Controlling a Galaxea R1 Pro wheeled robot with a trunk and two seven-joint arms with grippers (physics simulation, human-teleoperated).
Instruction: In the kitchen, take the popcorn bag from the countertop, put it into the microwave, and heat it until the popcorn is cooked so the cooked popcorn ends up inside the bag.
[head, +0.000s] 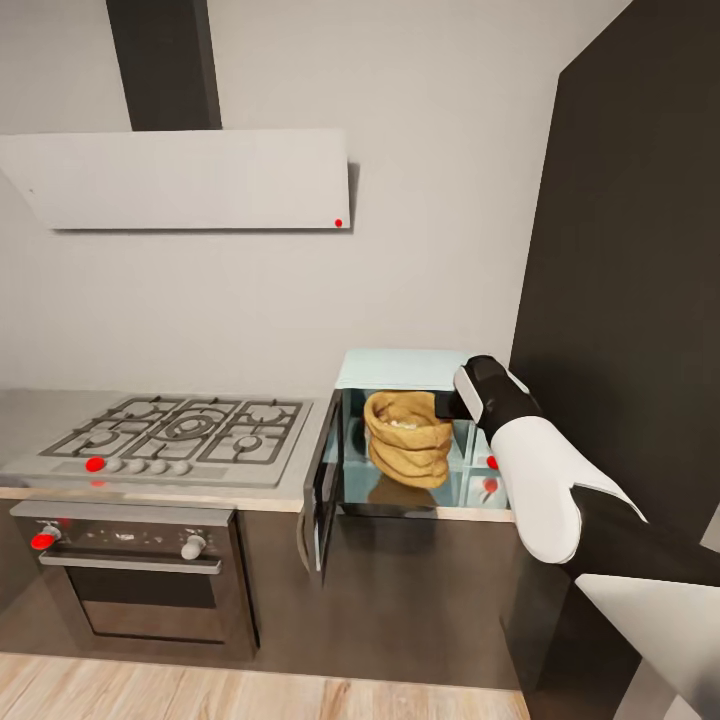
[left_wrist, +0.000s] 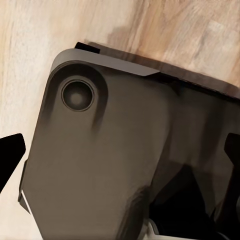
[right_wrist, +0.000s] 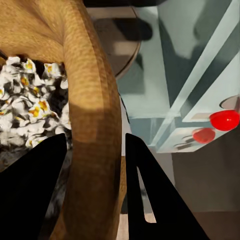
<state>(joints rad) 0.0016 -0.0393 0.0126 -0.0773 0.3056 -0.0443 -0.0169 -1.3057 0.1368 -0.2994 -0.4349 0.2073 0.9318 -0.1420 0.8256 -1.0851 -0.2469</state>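
The microwave (head: 400, 368) stands on the countertop (head: 25, 412) to the right of the hob, its door (head: 325, 490) swung open to the left. Inside it is the tan popcorn bag (head: 405, 440), upright. My right arm reaches into the cavity from the right, and the right gripper (head: 447, 405) is at the bag's upper right rim. In the right wrist view the gripper (right_wrist: 95, 137) has one finger inside the bag and one outside, shut on the rolled rim (right_wrist: 95, 100). White and yellow popcorn (right_wrist: 27, 100) fills the bag. My left gripper (left_wrist: 120, 160) is open, fingers wide apart.
A steel gas hob (head: 180, 430) sits left of the microwave, above a built-in oven (head: 130, 570) with one red knob and one grey knob. A range hood (head: 190, 178) hangs overhead. A tall dark cabinet (head: 630, 250) closes in the right side. The left wrist view shows the robot's dark base (left_wrist: 115, 150) over wooden floor (left_wrist: 30, 50).
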